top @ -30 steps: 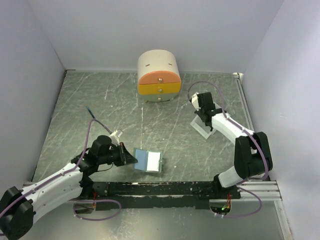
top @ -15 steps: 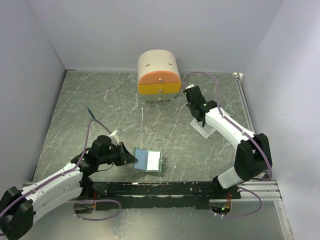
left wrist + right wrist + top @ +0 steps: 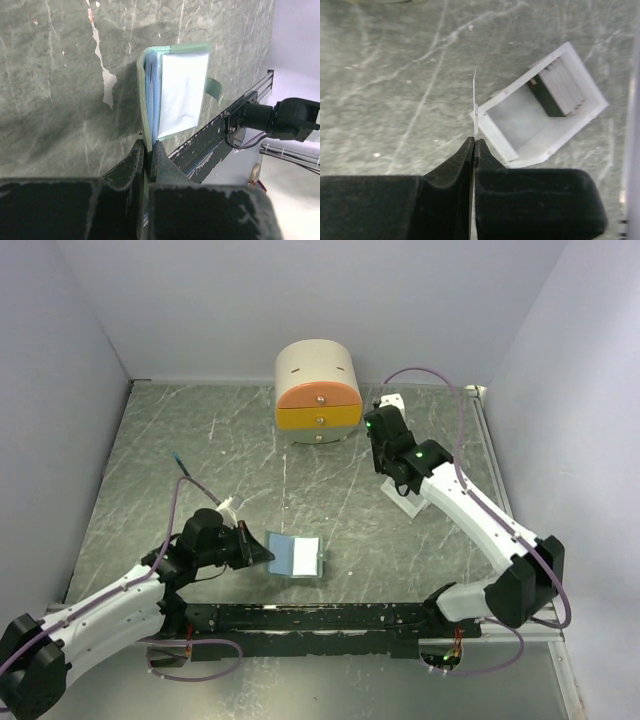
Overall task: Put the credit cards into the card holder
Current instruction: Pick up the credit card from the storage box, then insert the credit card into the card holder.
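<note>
— Where did the card holder [image 3: 298,558] lie, and who had it?

— Low on the table, just beside the dark rail at the near edge. The left gripper [image 3: 148,147] was clamped on the rim of its green cover, leaving the pale pockets turned up and open.

— And the right gripper [image 3: 474,142]?

— Jaws pressed together on one card [image 3: 474,95], seen edge-on as a thin upright sliver. It hung over bare table beside the white tray [image 3: 492,132], where more cards [image 3: 562,87] stood on edge.

— So which way to go?

— Toward the left arm and the near edge. The stretch between looked open, and the round drawer box [image 3: 318,390] sat behind, off that path. I'd judge the card needed turning to match the pocket's plane. The rail crowded the holder's near side, so an approach from the far side seemed easier.
</note>
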